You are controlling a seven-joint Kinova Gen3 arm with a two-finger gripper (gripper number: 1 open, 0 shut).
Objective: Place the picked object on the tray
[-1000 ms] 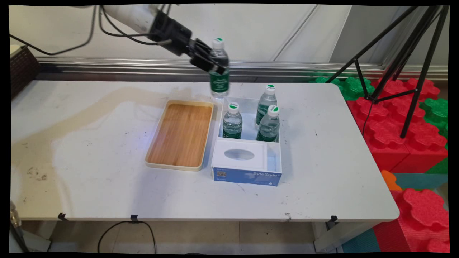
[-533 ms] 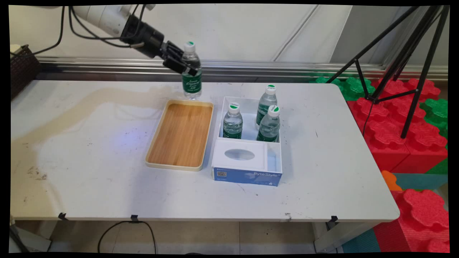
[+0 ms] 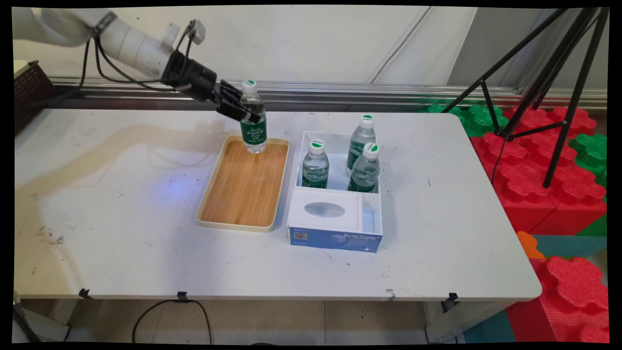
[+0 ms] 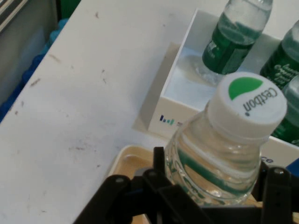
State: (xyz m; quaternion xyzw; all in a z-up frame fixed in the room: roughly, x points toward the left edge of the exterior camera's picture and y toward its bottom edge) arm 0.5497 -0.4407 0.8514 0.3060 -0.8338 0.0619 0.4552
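My gripper [image 3: 243, 109] is shut on a clear water bottle [image 3: 253, 121] with a green label and a white cap. The bottle hangs upright over the far end of the wooden tray [image 3: 243, 187], its base still some way above the tray floor. In the hand view the bottle's cap [image 4: 246, 105] fills the foreground above my fingers [image 4: 275, 191], with the tray's rim [image 4: 122, 156] below it. To the right stands a white box [image 3: 374, 216] holding three more bottles [image 3: 315, 165] and a tissue pack [image 3: 324, 210].
The white box [image 4: 161, 100] sits close to the tray's right side. A black tripod [image 3: 544, 87] and red and green foam blocks [image 3: 539, 160] stand past the table's right edge. A dark basket [image 3: 29, 92] is at the far left.
The arm has carried the bottle left from beside the white box and lowered it over the tray's far end. The grip on the bottle is unchanged.
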